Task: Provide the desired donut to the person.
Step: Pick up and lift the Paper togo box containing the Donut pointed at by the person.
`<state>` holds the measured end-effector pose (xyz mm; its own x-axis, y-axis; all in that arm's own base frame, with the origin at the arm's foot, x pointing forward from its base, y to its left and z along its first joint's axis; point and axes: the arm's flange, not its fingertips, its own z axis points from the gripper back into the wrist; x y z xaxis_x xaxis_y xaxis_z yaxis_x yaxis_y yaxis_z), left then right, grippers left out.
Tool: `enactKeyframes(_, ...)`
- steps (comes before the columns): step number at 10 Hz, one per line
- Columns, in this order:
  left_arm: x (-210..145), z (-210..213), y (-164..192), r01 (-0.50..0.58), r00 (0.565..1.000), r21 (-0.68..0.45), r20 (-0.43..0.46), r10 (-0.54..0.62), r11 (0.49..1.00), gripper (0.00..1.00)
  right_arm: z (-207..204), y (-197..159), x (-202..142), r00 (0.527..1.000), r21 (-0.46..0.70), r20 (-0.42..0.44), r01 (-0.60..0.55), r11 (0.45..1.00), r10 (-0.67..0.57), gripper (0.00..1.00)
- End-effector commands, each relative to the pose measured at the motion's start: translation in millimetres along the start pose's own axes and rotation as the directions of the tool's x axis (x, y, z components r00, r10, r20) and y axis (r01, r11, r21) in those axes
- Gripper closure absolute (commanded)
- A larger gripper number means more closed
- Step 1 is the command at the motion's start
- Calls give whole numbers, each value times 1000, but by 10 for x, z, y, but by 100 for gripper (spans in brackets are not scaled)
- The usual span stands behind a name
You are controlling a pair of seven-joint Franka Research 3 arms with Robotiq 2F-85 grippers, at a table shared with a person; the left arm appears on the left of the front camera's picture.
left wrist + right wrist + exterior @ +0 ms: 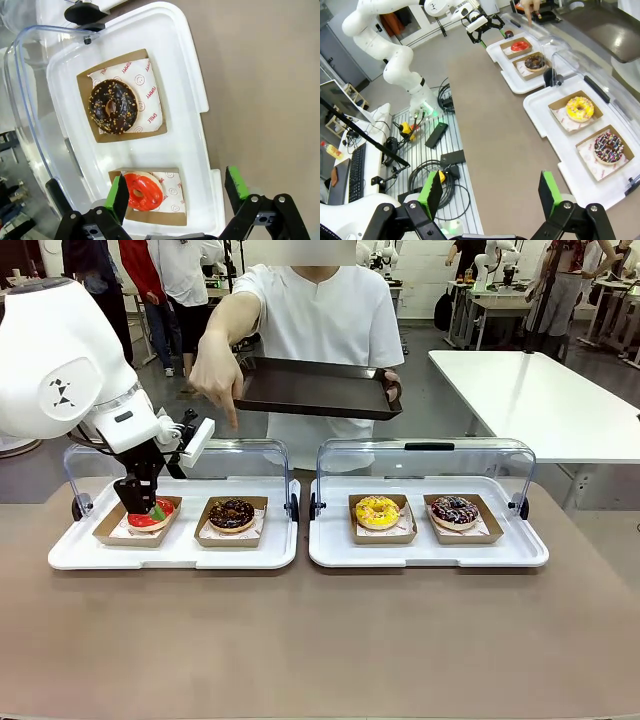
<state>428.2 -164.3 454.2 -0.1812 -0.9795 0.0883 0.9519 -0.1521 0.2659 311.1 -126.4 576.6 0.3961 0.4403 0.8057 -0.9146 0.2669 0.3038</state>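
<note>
The person (315,320) in a white shirt stands across the table, holding a dark tray (315,388) in one hand. The other hand (218,370) points a finger down toward the left display case. That case holds a red-iced donut (152,516) and a chocolate donut (232,513), each in a cardboard boat. My left gripper (143,508) hangs open right over the red donut (142,191), which lies between the green pads (119,197), nearer one of them. My right gripper (490,192) is open and holds nothing, high above the table's near edge.
The right case (428,550) holds a yellow donut (377,511) and a dark sprinkled donut (455,510). Both clear lids (425,455) stand raised at the back. Bare brown tabletop (320,640) spreads in front of the cases. Another white table (540,390) stands at the far right.
</note>
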Motion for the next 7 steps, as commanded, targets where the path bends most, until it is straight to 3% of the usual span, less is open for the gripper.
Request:
enactKeyframes(1, 6, -7, 10, 6, 1000, 9, -12, -6, 1000, 0, 6, -6, -3, 1000, 8, 12, 2, 1000, -2, 0)
enactKeyframes(5, -8, 1, 2, 3, 1000, 1, -3, -3, 1000, 0, 6, -6, -3, 1000, 8, 12, 2, 1000, -2, 0)
enactKeyframes(7, 122, -139, 75, -14, 1000, -75, 1, 14, 997, 0, 6, -6, -3, 1000, 8, 12, 2, 1000, -2, 0)
